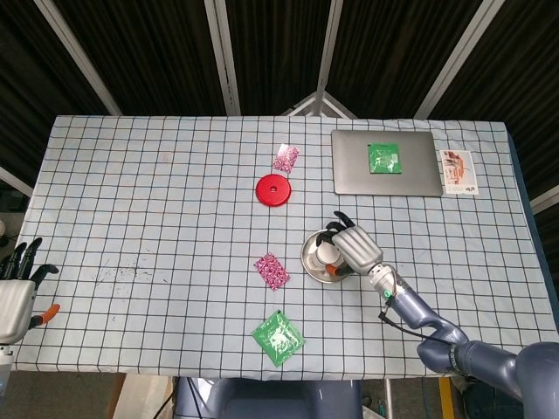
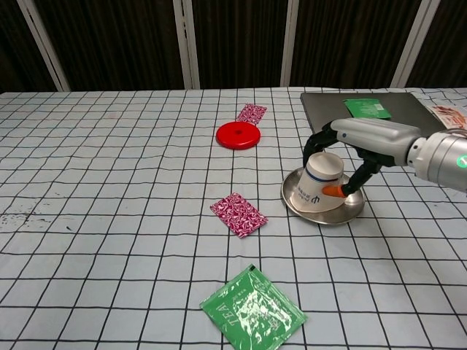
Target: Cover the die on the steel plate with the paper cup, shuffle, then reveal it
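We take the step in hand to be the shuffle: cup [image 2: 319,184] inverted on the plate [image 2: 351,211], die hidden beneath it, not visible in either view.

Nearest in the chest view, a green packet [image 2: 252,309] at lower centre; beyond it a pink packet [image 2: 238,214] mid-frame. Both lie left of the plate and apart from it.

The plate sits right of centre. The cup stands mouth-down on it, leaning a little, its top toward the upper right. We cannot tell whether the rim lies flat all round. To shuffle well we would hold the rim pressed to the plate, slide cup and plate as one across the desk [image 2: 109,182], move slowly, and steer off the pink packet and the red disc [image 2: 238,135]. A lifted rim could let the die slip out.

Right hand [image 2: 343,157]: it holds the cup from above, dark fingers [image 2: 315,143] curled over the far left side, the orange-tipped thumb against the near right wall. The forearm runs off to the right edge of the chest view; in the head view the hand [image 1: 348,248] sits over the plate [image 1: 308,256] and the arm trails to the lower right corner.

Left hand [image 1: 17,284]: lower left edge of the head view, off the desk, fingers spread, holding nothing.

Further back: the red disc, another pink packet [image 2: 252,113], and a grey laptop [image 2: 328,117] at upper right with a green packet [image 2: 365,107] on it.
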You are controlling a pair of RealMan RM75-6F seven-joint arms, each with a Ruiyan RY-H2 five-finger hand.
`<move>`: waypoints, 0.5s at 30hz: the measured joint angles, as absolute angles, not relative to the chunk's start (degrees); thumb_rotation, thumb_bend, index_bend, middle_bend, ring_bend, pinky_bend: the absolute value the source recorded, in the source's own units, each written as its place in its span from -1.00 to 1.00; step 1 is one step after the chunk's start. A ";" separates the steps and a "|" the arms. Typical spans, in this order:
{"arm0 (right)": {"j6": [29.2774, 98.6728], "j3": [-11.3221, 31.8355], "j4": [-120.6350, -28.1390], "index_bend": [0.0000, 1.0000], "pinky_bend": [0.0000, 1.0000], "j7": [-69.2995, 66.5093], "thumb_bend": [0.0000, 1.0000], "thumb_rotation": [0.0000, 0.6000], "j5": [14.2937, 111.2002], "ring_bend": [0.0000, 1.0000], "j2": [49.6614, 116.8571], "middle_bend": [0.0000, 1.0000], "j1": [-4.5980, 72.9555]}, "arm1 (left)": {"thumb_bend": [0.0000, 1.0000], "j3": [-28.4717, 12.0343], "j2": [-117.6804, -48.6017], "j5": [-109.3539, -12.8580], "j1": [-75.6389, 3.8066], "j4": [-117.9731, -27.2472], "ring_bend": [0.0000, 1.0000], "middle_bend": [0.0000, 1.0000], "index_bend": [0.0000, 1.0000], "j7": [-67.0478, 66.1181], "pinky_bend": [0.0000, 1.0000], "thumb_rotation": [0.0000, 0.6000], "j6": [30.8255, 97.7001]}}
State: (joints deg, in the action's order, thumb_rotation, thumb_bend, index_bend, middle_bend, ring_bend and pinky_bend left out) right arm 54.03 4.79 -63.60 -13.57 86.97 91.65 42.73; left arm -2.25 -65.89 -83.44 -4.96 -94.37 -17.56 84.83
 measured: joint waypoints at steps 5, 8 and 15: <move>55.39 5.28 -60.54 0.22 -1.00 -14.15 -0.15 1.00 86.95 -0.53 92.40 0.02 42.71 | -0.53 -2.32 -65.94 -83.32 -5.05 -94.31 -1.00 -1.00 -0.28 -17.58 -0.74 1.00 84.72; 56.06 5.22 -60.19 0.22 -1.00 -14.25 -0.15 1.00 86.97 -0.53 91.79 0.01 42.31 | -0.53 -2.31 -65.95 -83.31 -5.12 -94.31 -1.00 -1.00 -0.28 -17.59 -0.74 1.00 84.60; 57.73 4.60 -63.55 0.22 -1.00 -13.88 -0.15 1.00 87.37 -0.53 88.29 0.01 41.02 | -0.53 -2.16 -65.91 -83.67 -5.08 -94.42 -1.00 -1.00 -0.28 -17.47 -0.74 1.00 84.77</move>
State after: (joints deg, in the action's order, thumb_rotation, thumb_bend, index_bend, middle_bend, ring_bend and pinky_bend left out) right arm 57.73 4.60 -63.55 -13.88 87.37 88.29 41.02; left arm -2.16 -65.91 -83.67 -5.08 -94.42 -17.47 84.77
